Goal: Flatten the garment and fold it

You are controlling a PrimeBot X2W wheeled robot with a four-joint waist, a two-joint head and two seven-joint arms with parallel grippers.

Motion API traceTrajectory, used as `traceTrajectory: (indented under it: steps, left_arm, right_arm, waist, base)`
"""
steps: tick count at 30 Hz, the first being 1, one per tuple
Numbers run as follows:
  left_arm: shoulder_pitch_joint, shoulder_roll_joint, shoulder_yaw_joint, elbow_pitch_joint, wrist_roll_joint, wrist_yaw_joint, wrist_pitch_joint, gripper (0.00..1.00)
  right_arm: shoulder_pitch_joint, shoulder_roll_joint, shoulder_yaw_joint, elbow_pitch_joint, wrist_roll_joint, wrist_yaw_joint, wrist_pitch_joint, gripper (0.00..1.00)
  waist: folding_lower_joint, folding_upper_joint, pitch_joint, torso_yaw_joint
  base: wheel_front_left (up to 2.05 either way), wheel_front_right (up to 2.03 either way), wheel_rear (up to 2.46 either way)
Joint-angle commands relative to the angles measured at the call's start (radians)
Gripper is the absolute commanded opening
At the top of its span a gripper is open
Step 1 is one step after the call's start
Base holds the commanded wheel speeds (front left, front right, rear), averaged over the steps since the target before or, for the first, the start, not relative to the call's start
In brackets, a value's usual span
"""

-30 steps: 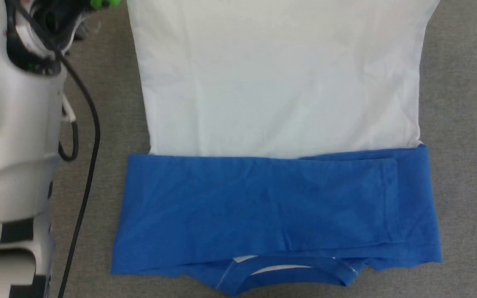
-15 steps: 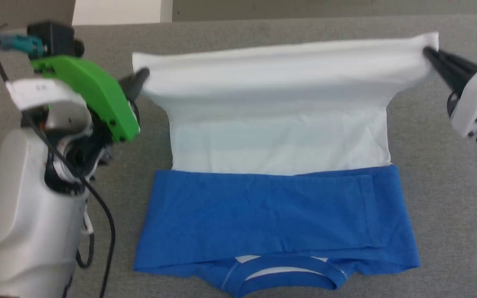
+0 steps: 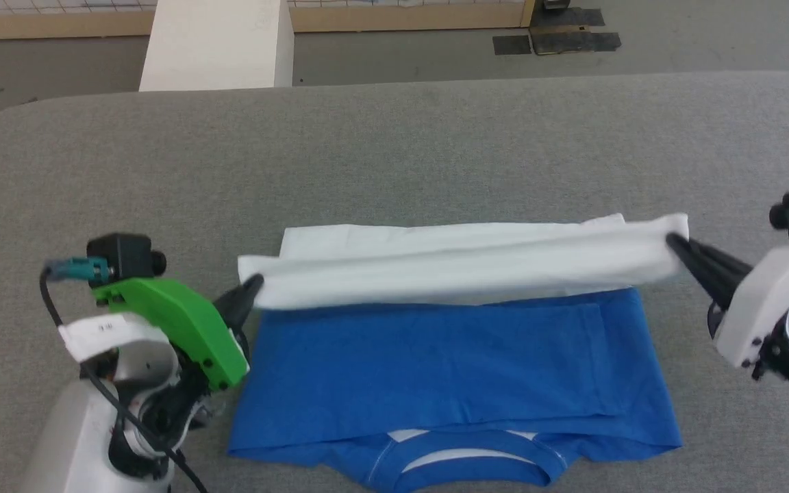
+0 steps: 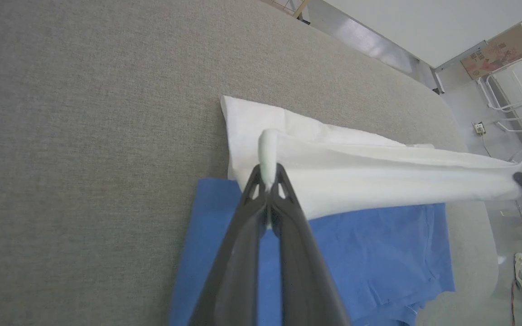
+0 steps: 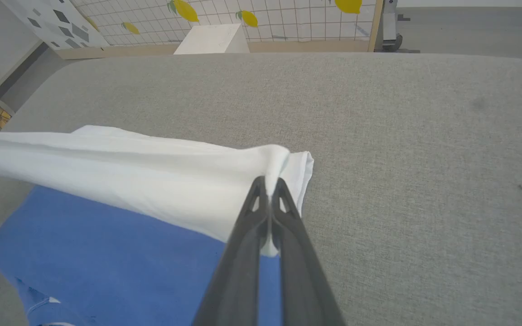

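**Two claws hold up the white end of the shirt**

The garment lies on the grey table, on the side near the robot. Its blue sleeves are folded flat across the near part. The blue collar is at the very nearest edge.

The left gripper is pinched tight on the left corner of the white end. In the left wrist view, a bit of white cloth pokes out between its two dark fingers. The right gripper is pinched tight on the right corner in the same way.

The white cloth runs in a long band from one claw to the other. The band is lifted off the table and hangs over the far edge of the blue part. Behind it, more white cloth lies flat on the table.

A green piece sits on the left wrist. A white box stands past the far side of the table.
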Motion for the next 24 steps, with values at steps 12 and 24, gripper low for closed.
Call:
traceTrajectory:
  steps: [12, 24]
  left_arm:
    - [0.214, -0.050, 0.035, -0.013, -0.045, 0.027, -0.072, 0.00]
    - [0.344, -0.071, 0.049, -0.020, -0.069, 0.069, -0.081, 0.00]
  right_arm:
    - [0.214, 0.081, -0.055, -0.041, -0.030, -0.002, 0.029, 0.00]
    - [0.329, 0.114, -0.067, -0.042, -0.049, -0.002, 0.058, 0.00]
  waist:
    - [0.0001, 0.0056, -0.009, 0.008]
    - [0.0001, 0.0056, -0.020, 0.004]
  base:
    - [0.00, 0.00, 0.00]
    - [0.00, 0.00, 0.00]
